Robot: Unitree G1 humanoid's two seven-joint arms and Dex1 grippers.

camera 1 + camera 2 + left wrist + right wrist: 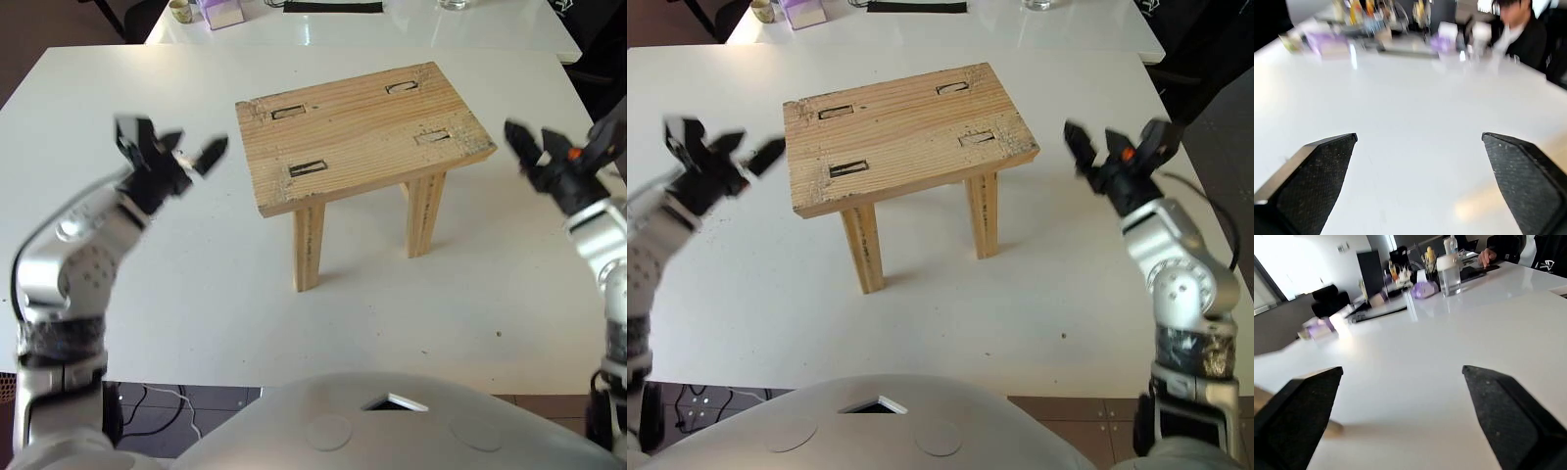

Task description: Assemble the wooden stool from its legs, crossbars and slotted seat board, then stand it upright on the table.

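My left gripper [172,145] and right gripper [1115,145] hang with fingers spread, holding nothing, one on either side of the stool [358,127]. It stands upright in the middle of the table [147,294]. If either arm swung inward, I judge it could clip the overhanging edge and tip the stool.

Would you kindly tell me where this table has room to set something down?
Free: the white table in front of the pale wooden stool, and the gaps between it and the left gripper and right gripper. Crowded: between its legs.
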